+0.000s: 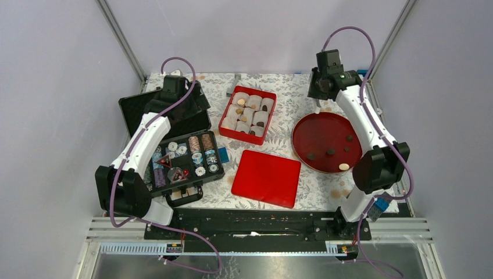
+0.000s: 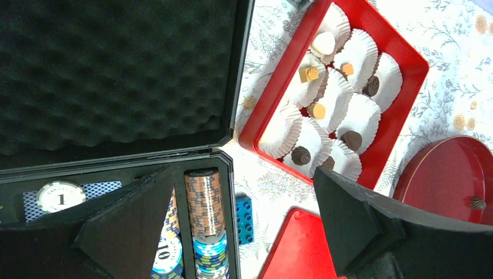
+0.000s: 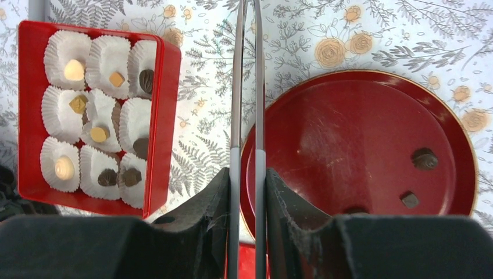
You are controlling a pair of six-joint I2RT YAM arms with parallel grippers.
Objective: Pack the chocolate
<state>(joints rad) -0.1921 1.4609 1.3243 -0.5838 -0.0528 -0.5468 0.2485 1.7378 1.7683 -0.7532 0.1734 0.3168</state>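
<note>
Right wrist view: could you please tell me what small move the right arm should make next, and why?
Probably swing the right gripper, shut on the tweezers, over the round red plate and lower their tips to a chocolate. Several pieces lie loose there, not yet in the red box.

Left pincer (image 2: pixel 243 174) agape; right pincer (image 3: pixel 247 174) clamping tweezers (image 3: pixel 259 87)

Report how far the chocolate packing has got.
Done: the red box of paper cups holds about nine chocolates. In hand: the right fingers are shut on tweezers by the round plate, tips out of view; the left fingers hang open over the chip case. Left: several chocolates lie on the plate, and the red lid lies off the box.
</note>
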